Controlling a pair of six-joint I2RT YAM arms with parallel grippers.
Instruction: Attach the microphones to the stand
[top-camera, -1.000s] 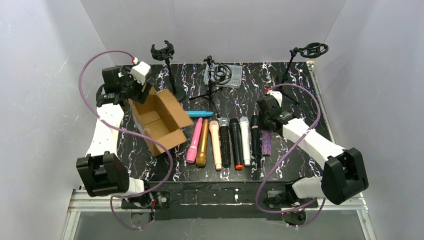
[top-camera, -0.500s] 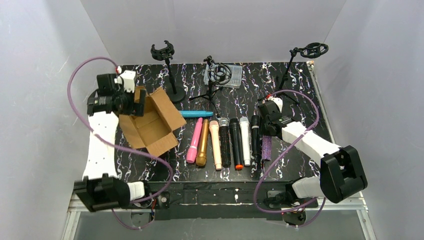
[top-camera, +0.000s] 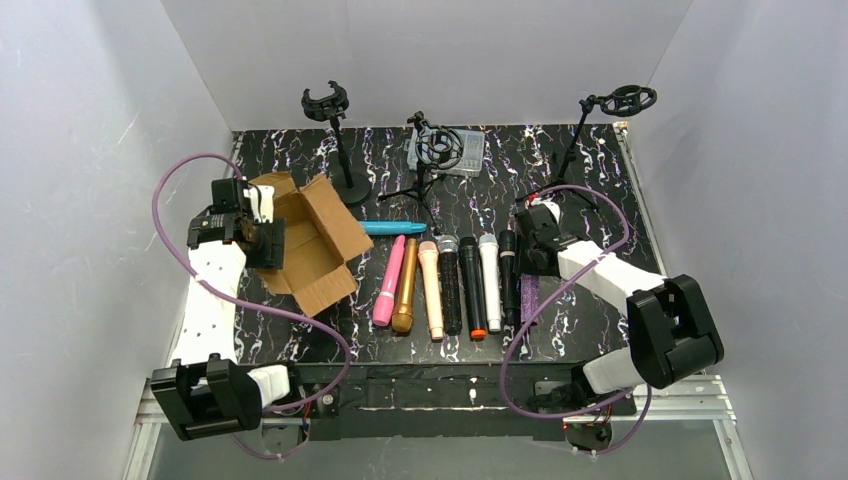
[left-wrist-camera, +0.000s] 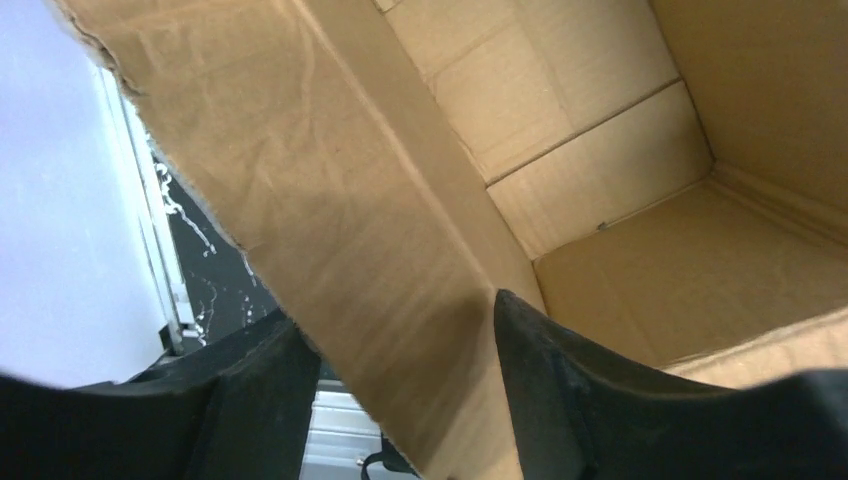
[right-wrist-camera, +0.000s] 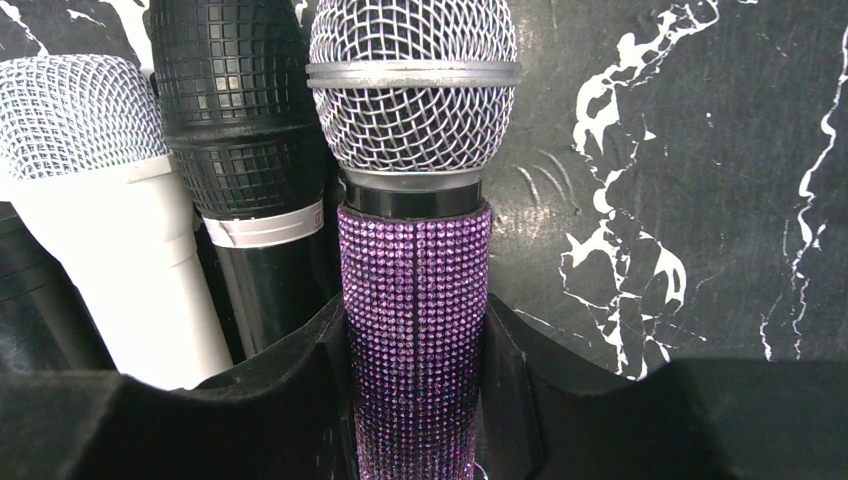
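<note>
Enclosure: plain white back wall (top-camera: 430, 50), left wall (top-camera: 80, 150) and right wall (top-camera: 760, 150) close in three sides; no windows in view. Work surface: table (top-camera: 600, 170) topped in black marble pattern with white and purple veining, running wall to wall. Near edge: dark strip (top-camera: 450, 385), then an aluminium rail (top-camera: 450, 412); grey floor (top-camera: 430, 455) beyond it. Lighting even and diffuse, shadows soft, faint glare on the walls.
</note>
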